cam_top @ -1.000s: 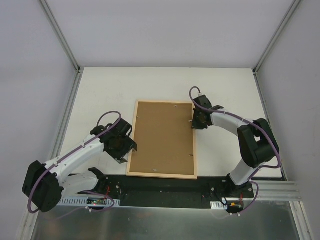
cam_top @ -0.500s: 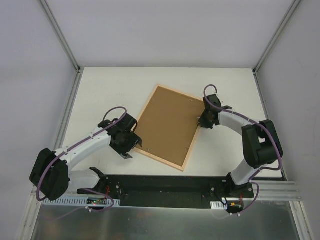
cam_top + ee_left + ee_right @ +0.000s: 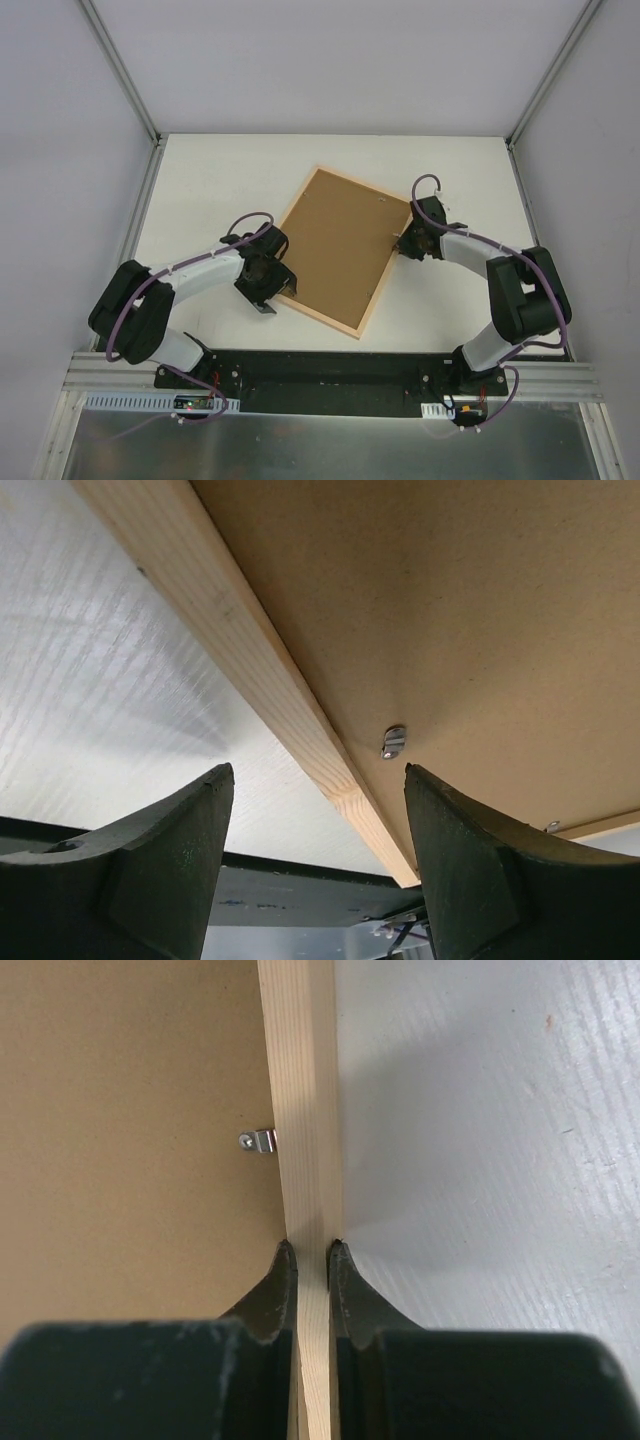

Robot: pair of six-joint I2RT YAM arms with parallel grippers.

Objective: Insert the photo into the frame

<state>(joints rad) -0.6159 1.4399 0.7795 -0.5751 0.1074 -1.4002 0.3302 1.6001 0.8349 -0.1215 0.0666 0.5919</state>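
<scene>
Jaws of right gripper [image 3: 308, 1248] clenched on frame [image 3: 298, 1080] rail; left gripper [image 3: 318, 780] spread wide over frame edge.

The frame [image 3: 316, 317] lay back-up, its front side hidden against the surface [image 3: 200, 190] under the brown backing board [image 3: 345, 250]. In the left wrist view only one corner of the frame showed. The rest was cut off by the top and right edges. In the right wrist view the frame's rail ran off the top edge, and its lower stretch showed between the fingers of the right pincer [image 3: 310, 1250], whose body was a dark blur. From above, that pincer's fingertips at the frame's right edge were too small to make out.
</scene>
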